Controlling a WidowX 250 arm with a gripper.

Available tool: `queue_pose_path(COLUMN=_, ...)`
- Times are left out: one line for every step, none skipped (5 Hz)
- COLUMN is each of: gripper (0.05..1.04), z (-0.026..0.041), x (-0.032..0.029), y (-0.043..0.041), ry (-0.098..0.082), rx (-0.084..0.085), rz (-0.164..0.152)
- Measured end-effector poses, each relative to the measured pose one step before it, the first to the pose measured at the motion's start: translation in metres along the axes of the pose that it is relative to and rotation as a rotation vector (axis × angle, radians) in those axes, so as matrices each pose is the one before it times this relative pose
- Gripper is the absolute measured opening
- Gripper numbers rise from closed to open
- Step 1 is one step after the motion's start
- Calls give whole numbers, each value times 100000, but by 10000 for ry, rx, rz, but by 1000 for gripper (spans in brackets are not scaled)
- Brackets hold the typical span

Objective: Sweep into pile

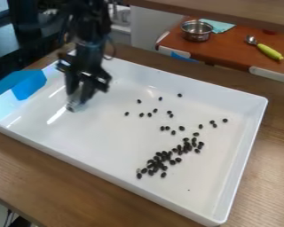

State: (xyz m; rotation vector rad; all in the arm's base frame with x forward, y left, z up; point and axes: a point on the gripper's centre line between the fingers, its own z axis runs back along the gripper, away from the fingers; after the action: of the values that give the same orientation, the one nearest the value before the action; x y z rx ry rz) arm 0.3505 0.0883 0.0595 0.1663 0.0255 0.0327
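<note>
As I look down at a slant through the fixed camera, I see my black gripper (79, 95) hanging over the left part of a big white tray (242, 155). My arm comes in from the top edge of the view, toward the left. I cannot tell how far open the gripper is, or if it has hold of something, because that part is dark and blurry. It is well apart from the small dark beans (159, 162), which are in the tray. Most of the beans are bunched in a messy, slanted line, from near the front wall up toward the right side. Some touch each other. More beans are spread out loose behind that line, with little gaps between them, and a few sit off to the right. A blue thing with flat sides (30, 86) is at the tray's left corner, to the left of the gripper. I cannot tell what it is. The tray sits on a brown wooden table (25, 168). Farther back, on a red-brown top (233, 51), I see a shiny metal pot (197, 33) beside a light teal cloth (220, 26). To the right of them is a metal spoon (251, 40), with a long yellow-green thing (269, 52) right by its end.
</note>
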Motion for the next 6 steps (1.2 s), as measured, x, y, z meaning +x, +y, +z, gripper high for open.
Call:
queue_pose_path(gripper=361, z=736, x=-460, y=-3948, ry=-25, rx=-362, rz=-715)
queue_pose_path(gripper=361, z=155, x=-3, y=-1382, ry=-92, rx=-185, rz=-139)
queue_pose_path(gripper=361, z=410, x=117, y=-3780, ry=-126, rx=-368, rz=-422)
queue_pose_path(gripper=361, z=106, x=94, y=-2344, ry=-49, rx=-336, rz=-350)
queue_pose_path(gripper=361, z=150, x=-26, y=-1554, ry=-144, rx=-609, rz=-238)
queue_pose_path(gripper=361, z=-36, x=-674, y=-2255, ry=-318, rx=-510, rz=-856)
